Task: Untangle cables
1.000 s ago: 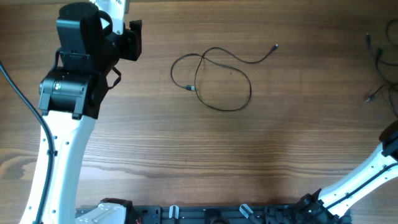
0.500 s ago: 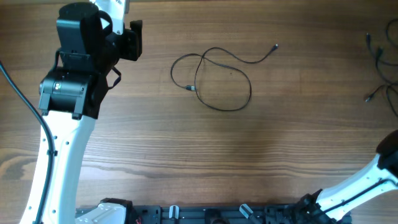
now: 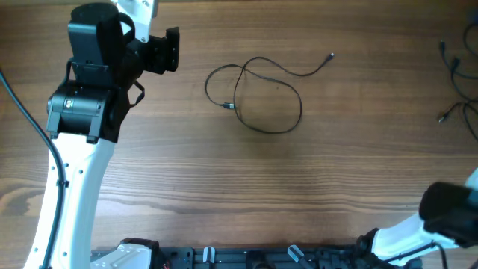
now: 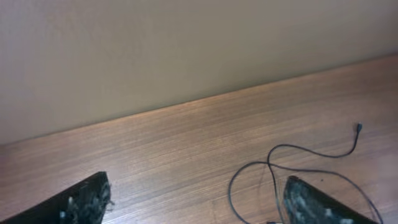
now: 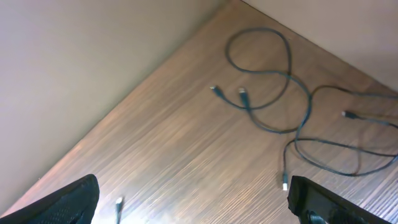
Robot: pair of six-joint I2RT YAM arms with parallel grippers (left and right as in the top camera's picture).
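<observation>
One thin black cable (image 3: 258,93) lies in a loose loop at the middle of the table, with one plug end (image 3: 331,54) at the far right of the loop and another (image 3: 230,106) inside it. It also shows in the left wrist view (image 4: 292,167). More thin cables (image 3: 454,71) lie tangled at the far right edge, and in the right wrist view (image 5: 289,106) they show as several crossing loops with plug ends. My left gripper (image 3: 172,51) (image 4: 199,208) is open and empty, left of the loop. My right gripper (image 5: 193,208) is open and empty, short of the tangle.
The left arm's white body (image 3: 75,164) stands along the left side. The right arm (image 3: 448,217) is at the front right corner. A black rail (image 3: 246,258) runs along the front edge. A wall rises behind the table (image 4: 186,50).
The right arm has swung up at the front right corner. The left gripper has opened wider. The cables have not moved.
</observation>
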